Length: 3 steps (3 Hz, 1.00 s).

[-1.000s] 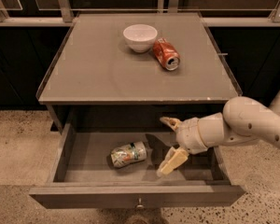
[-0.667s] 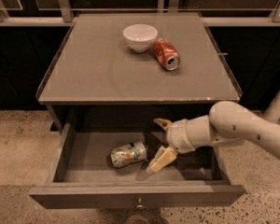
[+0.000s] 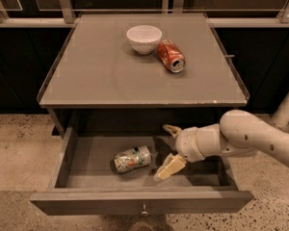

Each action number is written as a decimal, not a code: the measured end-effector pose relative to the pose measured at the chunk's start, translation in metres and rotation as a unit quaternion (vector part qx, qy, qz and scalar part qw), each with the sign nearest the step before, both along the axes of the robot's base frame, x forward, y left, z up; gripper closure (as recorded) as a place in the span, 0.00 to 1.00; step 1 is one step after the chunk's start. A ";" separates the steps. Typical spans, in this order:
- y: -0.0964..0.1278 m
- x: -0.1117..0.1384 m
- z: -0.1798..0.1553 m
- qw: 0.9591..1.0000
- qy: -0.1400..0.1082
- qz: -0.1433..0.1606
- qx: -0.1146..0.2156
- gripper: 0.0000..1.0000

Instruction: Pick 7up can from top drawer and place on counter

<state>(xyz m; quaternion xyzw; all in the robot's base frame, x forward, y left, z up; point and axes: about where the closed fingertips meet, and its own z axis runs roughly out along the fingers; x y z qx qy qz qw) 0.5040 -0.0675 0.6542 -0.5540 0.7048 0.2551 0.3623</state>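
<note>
The 7up can (image 3: 132, 159) lies on its side in the open top drawer (image 3: 86, 162), left of middle. It is pale with green and yellow marks and looks dented. My gripper (image 3: 164, 150) reaches into the drawer from the right on a white arm. It is open, with one tan finger (image 3: 169, 168) low and near, the other (image 3: 172, 129) farther back. It sits just right of the can, not touching it. The counter (image 3: 101, 76) is the flat grey-brown top above the drawer.
A white bowl (image 3: 144, 38) and a red-orange can (image 3: 171, 56) lying on its side sit at the back of the counter. The drawer front (image 3: 143, 202) with a small metal knob juts toward me. Speckled floor surrounds the cabinet.
My gripper has moved left inside the drawer, closer to the 7up can. The can has not moved.
</note>
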 end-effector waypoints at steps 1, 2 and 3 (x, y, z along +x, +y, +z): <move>0.005 0.008 -0.009 1.000 -0.010 -0.009 0.003 0.00; 0.016 0.019 -0.013 1.000 -0.027 -0.010 0.004 0.00; 0.028 0.024 -0.018 0.999 -0.038 -0.010 0.005 0.00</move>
